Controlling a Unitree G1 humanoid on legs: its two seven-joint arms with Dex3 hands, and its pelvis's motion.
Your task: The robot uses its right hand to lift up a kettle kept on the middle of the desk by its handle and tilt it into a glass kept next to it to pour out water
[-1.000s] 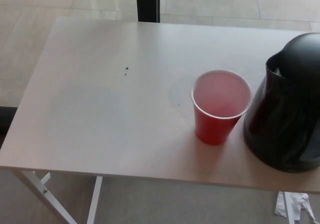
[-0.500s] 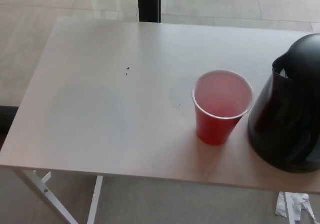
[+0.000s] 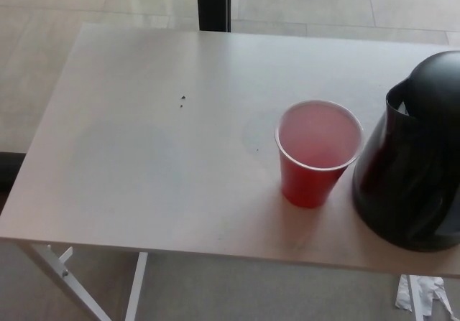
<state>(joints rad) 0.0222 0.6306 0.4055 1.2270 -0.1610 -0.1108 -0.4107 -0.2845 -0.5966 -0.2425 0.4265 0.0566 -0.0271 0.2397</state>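
Shifted slightly toward the cup since half a second ago: black kettle (image 3: 413, 166), its left edge now a little closer in; otherwise as before.

Kettle: upright on the desk (image 3: 144, 156) at the right side, partly cut off by the picture's right edge; domed lid on top, spout notch facing left with a pale glint inside. Base resting on the desk surface near the front edge.

Red cup (image 3: 318, 152): plastic, white rim, standing upright just left of the kettle, nearly touching its flank; pale pinkish interior, contents not discernible. Unmoved.

Desk: pale top, white frame legs visible under the front left corner. Two tiny dark specks (image 3: 182, 101) left of centre.

Beyond the desk: tiled floor, dark vertical post (image 3: 213, 3) at the far edge. Crumpled white paper (image 3: 424, 294) on the floor at lower right.

Hands: neither left nor right visible, so grasp or release cannot be told.
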